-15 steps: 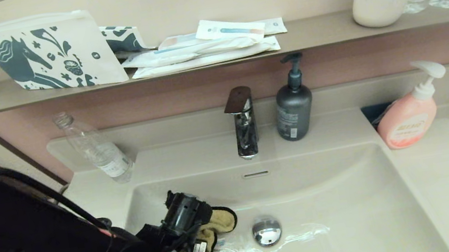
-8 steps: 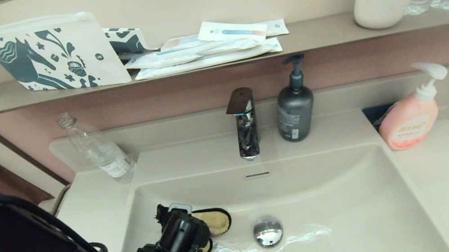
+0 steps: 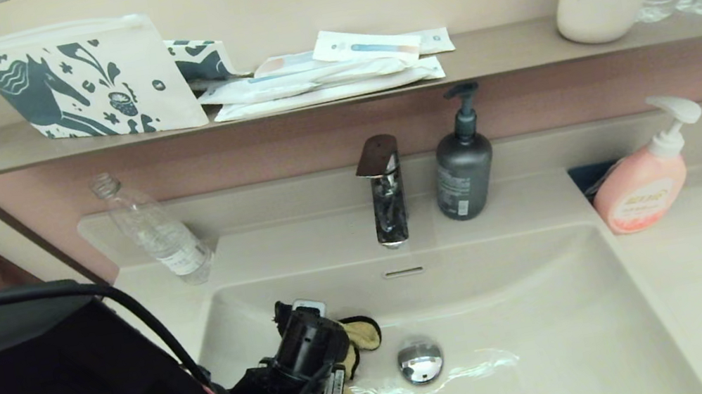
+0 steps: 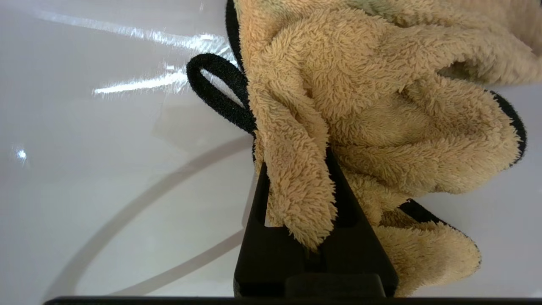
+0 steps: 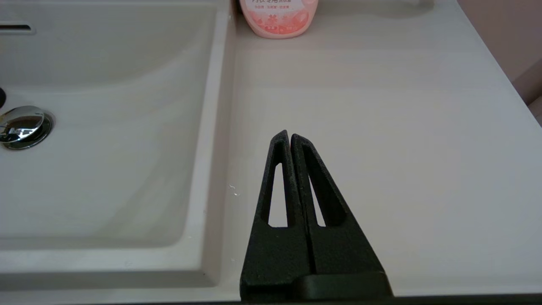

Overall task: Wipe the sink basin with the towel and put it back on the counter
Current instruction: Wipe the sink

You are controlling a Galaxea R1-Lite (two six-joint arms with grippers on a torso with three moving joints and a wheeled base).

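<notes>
The mustard-yellow towel [image 3: 365, 334] lies bunched on the floor of the sink basin [image 3: 545, 335], just left of the chrome drain plug [image 3: 419, 359]. My left gripper [image 3: 345, 363] reaches down into the basin and is shut on the towel. In the left wrist view a fold of the towel [image 4: 381, 106] sits pinched between the black fingers [image 4: 254, 220] of the left gripper [image 4: 292, 169], its black loop [image 4: 216, 91] lying on the glossy bowl. My right gripper [image 5: 290, 135] hovers shut and empty over the counter [image 5: 381, 127], right of the basin [image 5: 106, 169].
Behind the basin stand a faucet [image 3: 385, 198], a dark soap dispenser [image 3: 462, 167], a clear plastic bottle [image 3: 154, 233] and a pink pump bottle [image 3: 641, 184]. The wall shelf [image 3: 498, 51] holds a pouch, packets and a cup. A wet streak [image 3: 466, 370] crosses the basin floor.
My left gripper dragged the towel back toward the basin's left wall, then right again toward the drain plug. The towel is more bunched under the wrist now.
</notes>
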